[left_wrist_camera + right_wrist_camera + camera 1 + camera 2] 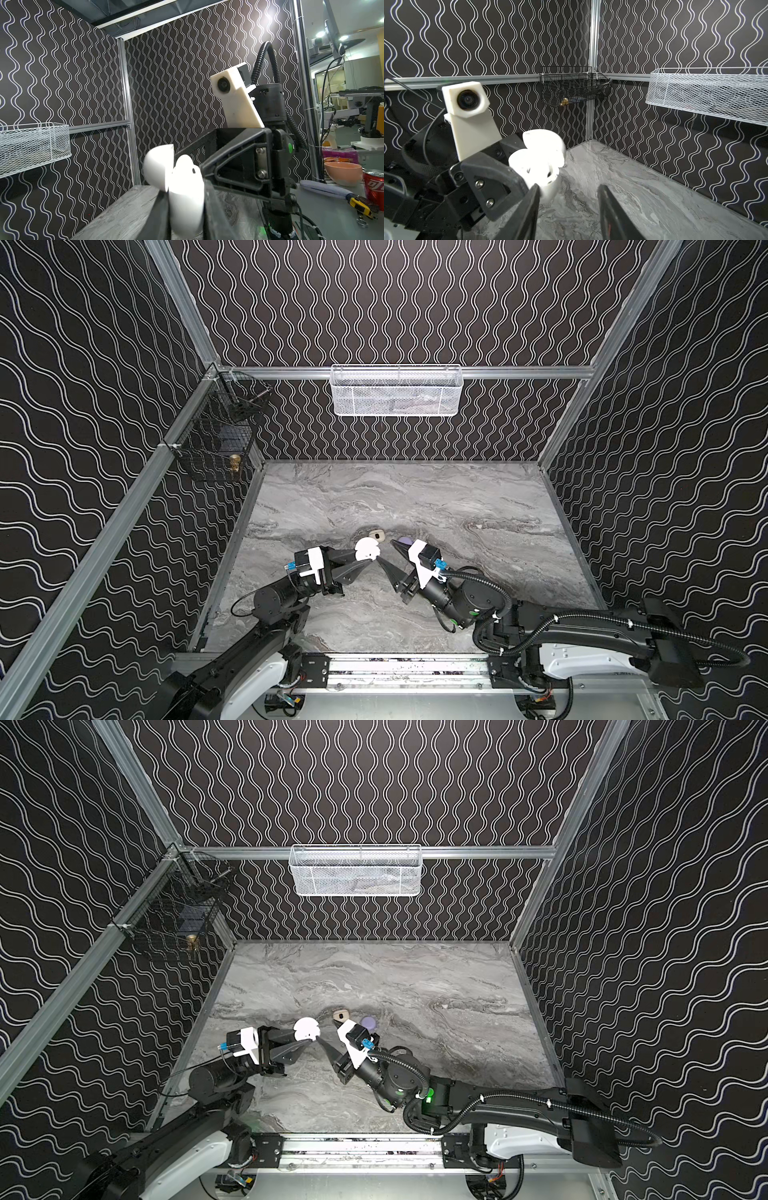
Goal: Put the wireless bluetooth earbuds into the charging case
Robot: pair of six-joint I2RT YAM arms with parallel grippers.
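My left gripper [368,558] [309,1039] [185,207] is shut on the white charging case [368,549] [306,1029] [185,197] [544,166], holding it above the table with its lid tipped open. A white earbud [187,166] sits at the case's mouth. In the right wrist view one well looks filled and the other well [550,173] is a dark hole. My right gripper [385,552] [327,1032] [569,187] stands open just right of the case, with only marble between its fingers. I can make out no other earbuds for sure.
A beige case [377,535] [341,1015] and a lavender case [404,540] [368,1021] lie on the marble table [457,497] just behind the grippers. A tiny pale speck [478,526] lies to the right. A white mesh basket [397,391] and a black wire basket [220,439] hang on the walls.
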